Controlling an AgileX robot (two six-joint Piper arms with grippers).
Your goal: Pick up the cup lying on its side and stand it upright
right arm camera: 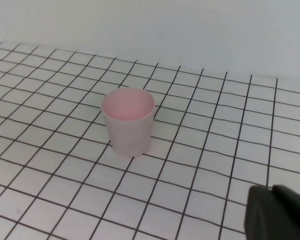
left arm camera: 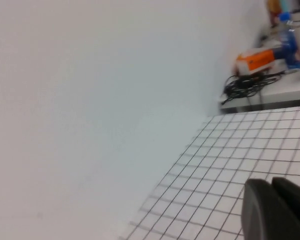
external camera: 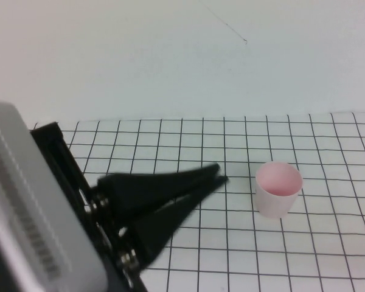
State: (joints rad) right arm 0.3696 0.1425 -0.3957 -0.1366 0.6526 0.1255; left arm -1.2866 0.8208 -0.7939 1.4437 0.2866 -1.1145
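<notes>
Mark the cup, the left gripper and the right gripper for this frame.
the cup [external camera: 275, 198]: high view, on its outer wall; it stands upright.
left gripper [external camera: 222, 176]: high view, at the closed fingertips, left of the cup.
right gripper [right arm camera: 277, 212]: right wrist view, on the dark finger at the frame's corner.

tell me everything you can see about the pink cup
The cup is small, pale pink, pinker inside, handleless and slightly tapered, plastic by its look. It stands upright, mouth up, empty, on the gridded table. Nothing touches it: the left hand, fingers together, sits apart on its left; the right hand shows only in its own wrist view, clear of the cup.
</notes>
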